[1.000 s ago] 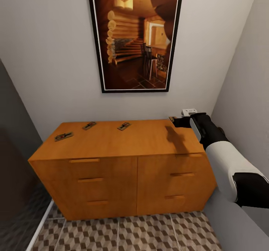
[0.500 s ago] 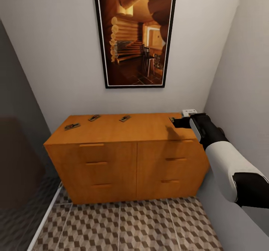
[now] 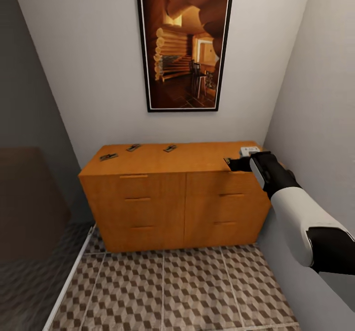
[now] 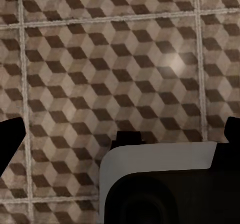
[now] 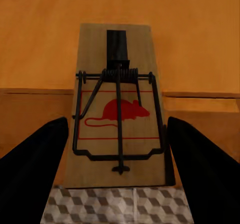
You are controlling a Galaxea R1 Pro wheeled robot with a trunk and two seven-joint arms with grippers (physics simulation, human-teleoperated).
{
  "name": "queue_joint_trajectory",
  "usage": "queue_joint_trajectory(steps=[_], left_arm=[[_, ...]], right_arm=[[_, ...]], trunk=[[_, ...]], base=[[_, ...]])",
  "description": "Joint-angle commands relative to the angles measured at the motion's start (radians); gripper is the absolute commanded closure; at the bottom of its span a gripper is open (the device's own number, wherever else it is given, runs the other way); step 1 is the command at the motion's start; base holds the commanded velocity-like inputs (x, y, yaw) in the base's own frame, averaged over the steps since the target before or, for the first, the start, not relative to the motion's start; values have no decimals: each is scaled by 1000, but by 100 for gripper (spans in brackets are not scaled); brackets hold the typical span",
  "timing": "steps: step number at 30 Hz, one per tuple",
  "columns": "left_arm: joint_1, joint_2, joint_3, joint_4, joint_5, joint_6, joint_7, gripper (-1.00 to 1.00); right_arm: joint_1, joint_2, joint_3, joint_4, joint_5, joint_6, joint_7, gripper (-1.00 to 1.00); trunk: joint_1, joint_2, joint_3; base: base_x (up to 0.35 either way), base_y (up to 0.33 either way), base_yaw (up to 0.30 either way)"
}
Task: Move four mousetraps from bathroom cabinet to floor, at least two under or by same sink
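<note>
Patterned cube tiles of the bathroom floor [image 3: 177, 291] run up to the cabinet [image 3: 172, 207], which stands against a pale wall below a tall framed picture [image 3: 185, 42]. On the cabinet's top, three mousetraps [image 3: 134, 147] lie flat toward its back edge, apart from one another. The fourth mousetrap [image 5: 119, 129] is in the right gripper [image 3: 231, 164], just off the cabinet's front right corner; the right wrist view shows the board lying between the two dark fingers [image 5: 32, 169], which look pressed against its long edges. The left gripper [image 4: 120, 134] hangs over bare tile, its fingers spread with nothing between them. Each trap is likely very light and rigid: a thin wooden board with a sprung wire bar. The flat wood could slip or twist in a light pinch, so the long edges seem the best hold, clear of the spring and bar, with the board kept level while it is lowered to the tiles.
</note>
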Motion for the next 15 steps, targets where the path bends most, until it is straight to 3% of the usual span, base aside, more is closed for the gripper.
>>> queue_joint_trajectory(steps=[1,15], left_arm=[[0,0,0,-1,1,-1,0,-100],[0,0,0,-1,2,-1,0,-100]], right_arm=[[-1,0,2,9,8,4,6,100],[-1,-1,2,39,8,-1,6,100]], trunk=[[-1,-1,-1],[-1,-1,-1]], base=[[-282,192,0],[-275,193,0]])
